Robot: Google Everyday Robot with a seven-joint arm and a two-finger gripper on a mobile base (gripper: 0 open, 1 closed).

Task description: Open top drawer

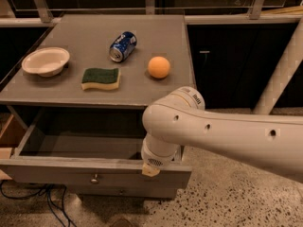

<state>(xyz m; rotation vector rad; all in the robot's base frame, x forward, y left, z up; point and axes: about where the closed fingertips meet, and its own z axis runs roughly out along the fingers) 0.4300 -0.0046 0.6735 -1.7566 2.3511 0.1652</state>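
Obs.: the wide grey top drawer (71, 171) stands pulled well out from under the flat grey cabinet top (156, 91). Its shallow grey box is open to view from above, with the tall front panel nearest the viewer. A small round metal knob (94, 178) sits at the middle of that panel. Just beneath, a narrower grey lower drawer front (132, 192) shows as a strip set further back.

Arm: a thick white robot arm (227, 136) comes in from the right edge and bends down at the drawer's right front corner. The gripper (152, 167) is at its end, low against the top edge of the front panel and to the right of the knob. The rounded wrist covers most of it; only a small beige piece shows at the panel's rim. Whether the gripper is spread or pressed together, I cannot tell, nor whether it touches the panel.

On the cabinet top, all apart from one another:
- shallow white bowl (45, 60), near the left edge
- green-topped yellow sponge (100, 78), lying flat to the right of the bowl
- blue drinks can (123, 46), on its side, behind the sponge
- round orange ball (158, 66), right of the sponge, near the right edge

Floor: speckled stone floor (227, 197); dark cables (42, 195) trail at lower left, below the drawer.
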